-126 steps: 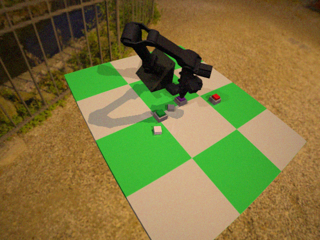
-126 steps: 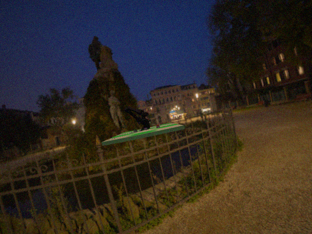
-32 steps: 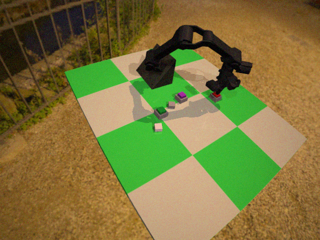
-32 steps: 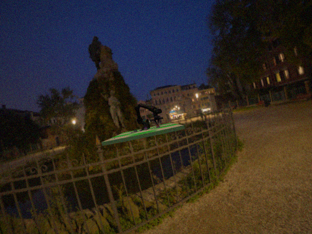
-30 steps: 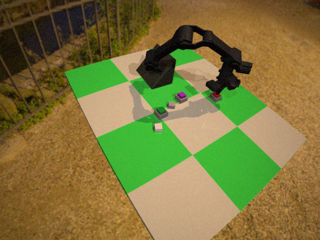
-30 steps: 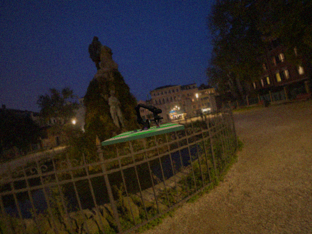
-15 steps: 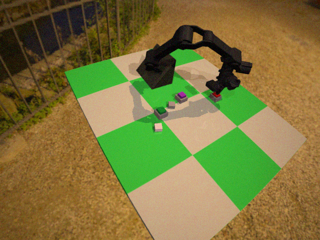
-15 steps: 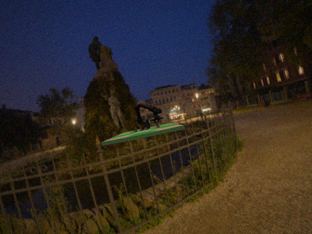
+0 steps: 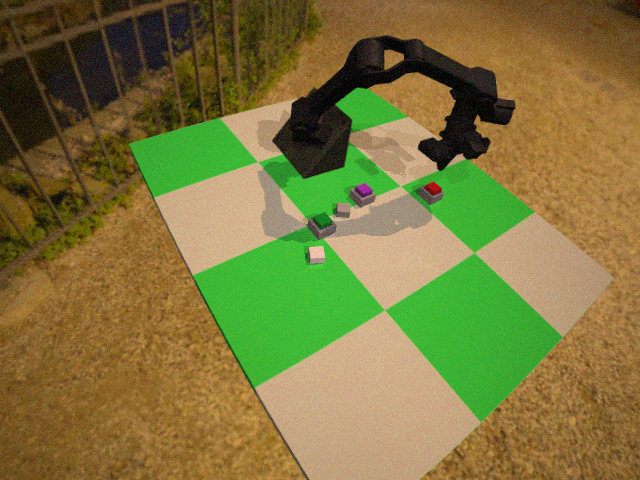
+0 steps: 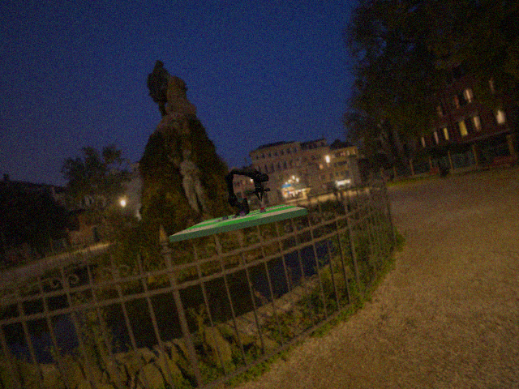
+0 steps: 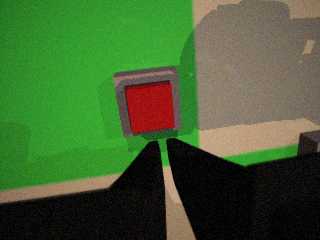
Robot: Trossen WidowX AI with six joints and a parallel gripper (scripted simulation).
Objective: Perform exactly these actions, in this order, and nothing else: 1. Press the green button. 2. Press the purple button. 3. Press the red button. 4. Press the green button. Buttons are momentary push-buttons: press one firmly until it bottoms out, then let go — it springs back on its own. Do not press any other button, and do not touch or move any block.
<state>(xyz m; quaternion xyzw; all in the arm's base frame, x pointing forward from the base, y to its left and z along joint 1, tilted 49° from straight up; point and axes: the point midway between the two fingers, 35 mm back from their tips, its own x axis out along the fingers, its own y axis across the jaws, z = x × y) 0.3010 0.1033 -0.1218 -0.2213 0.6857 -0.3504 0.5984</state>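
Open space around red button (image 9: 432,190) (image 10: 263,208) (image 11: 151,108)

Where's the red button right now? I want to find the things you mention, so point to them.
In the top view the red button (image 9: 433,189) (image 11: 150,108) sits right of the purple button (image 9: 363,190), below the raised gripper (image 9: 440,166) (image 11: 162,148); in the wrist view it is just beyond the fingertips.

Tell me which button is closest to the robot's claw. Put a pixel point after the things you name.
The red button (image 9: 432,189) (image 11: 151,108): it lies just beyond the closed fingertips, while the purple and green ones sit farther off.
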